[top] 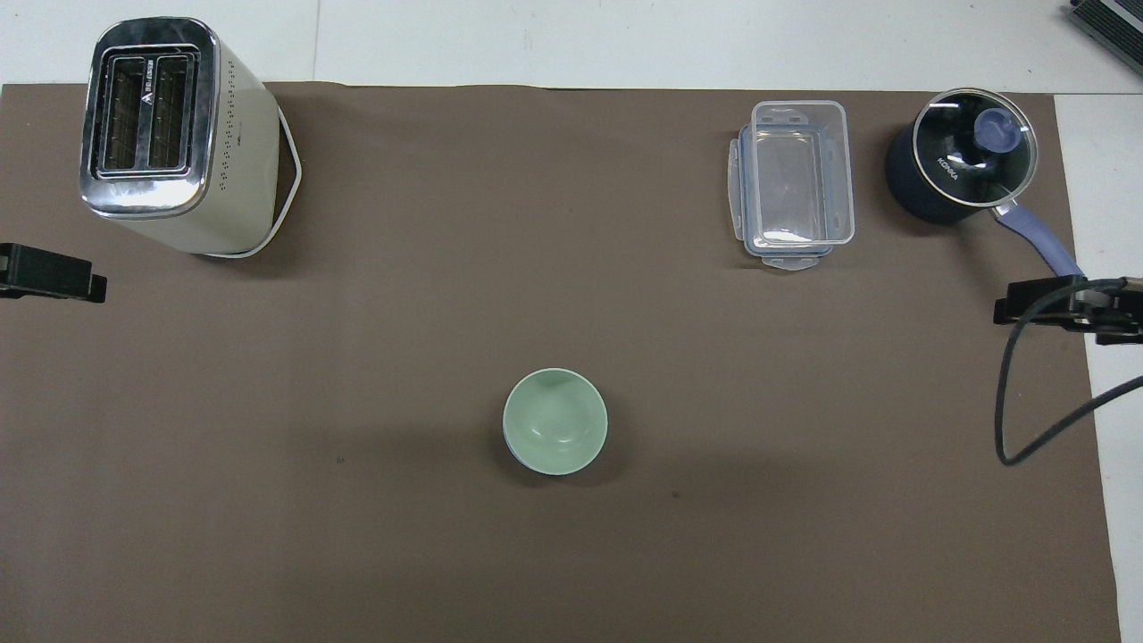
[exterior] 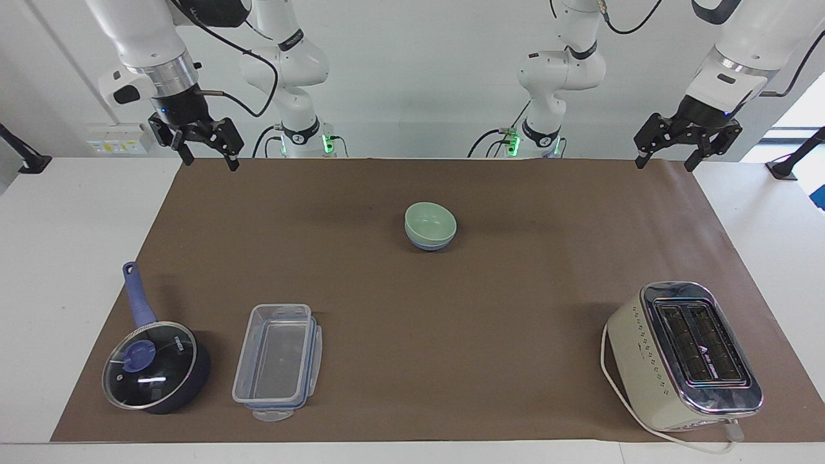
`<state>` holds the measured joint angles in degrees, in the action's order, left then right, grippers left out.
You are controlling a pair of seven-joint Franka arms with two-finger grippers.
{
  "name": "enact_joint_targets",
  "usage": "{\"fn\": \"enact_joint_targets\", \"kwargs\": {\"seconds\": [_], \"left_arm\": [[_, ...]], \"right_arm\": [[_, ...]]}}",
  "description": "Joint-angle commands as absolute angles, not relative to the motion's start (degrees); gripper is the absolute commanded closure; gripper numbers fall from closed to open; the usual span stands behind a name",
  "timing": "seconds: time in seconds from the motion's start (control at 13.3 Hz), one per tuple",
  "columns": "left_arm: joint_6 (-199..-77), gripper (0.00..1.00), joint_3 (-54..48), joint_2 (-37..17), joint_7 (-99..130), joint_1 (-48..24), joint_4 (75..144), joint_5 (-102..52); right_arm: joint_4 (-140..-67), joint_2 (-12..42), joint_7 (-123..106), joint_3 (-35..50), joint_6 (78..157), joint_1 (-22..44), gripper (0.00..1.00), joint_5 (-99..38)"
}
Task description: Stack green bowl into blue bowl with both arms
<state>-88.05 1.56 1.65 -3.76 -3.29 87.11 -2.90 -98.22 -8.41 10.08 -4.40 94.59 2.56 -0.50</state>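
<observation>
The pale mint-green bowl (exterior: 430, 221) sits nested in the periwinkle-blue bowl (exterior: 425, 244) on the brown mat, about midway between the arms. From overhead the green bowl (top: 554, 433) covers nearly all of the blue one. My right gripper (exterior: 211, 161) is open and empty, raised over the mat's corner at the right arm's end; only its tip shows in the overhead view (top: 1063, 304). My left gripper (exterior: 664, 164) is open and empty, raised over the mat's corner at the left arm's end, and waits there; it also shows in the overhead view (top: 49, 272).
A cream toaster (exterior: 683, 354) stands at the left arm's end, farther from the robots than the bowls. A clear plastic container (exterior: 277, 361) and a dark blue glass-lidded saucepan (exterior: 155, 364) sit at the right arm's end, also farther out.
</observation>
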Motion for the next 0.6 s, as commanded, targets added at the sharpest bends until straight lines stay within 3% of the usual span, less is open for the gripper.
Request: {"fn": "enact_joint_targets", "kwargs": {"seconds": [0.0, 0.22, 0.53], "left_arm": [[-87.4, 0.00, 1.1, 1.5, -3.8, -2.7, 86.1, -2.3], [-87.4, 0.00, 1.1, 1.5, -3.9, -2.8, 86.1, -2.3], [-87.4, 0.00, 1.0, 1.5, -3.9, -2.9, 86.1, -2.3]], "right_arm": [[-89.5, -6.7, 7.4, -3.8, 86.3, 1.4, 0.00, 1.1], [-83.2, -6.5, 2.8, -3.8, 78.0, 1.0, 0.00, 1.2], [-85.7, -6.9, 1.8, -3.6, 78.5, 1.5, 0.00, 2.5]]}}
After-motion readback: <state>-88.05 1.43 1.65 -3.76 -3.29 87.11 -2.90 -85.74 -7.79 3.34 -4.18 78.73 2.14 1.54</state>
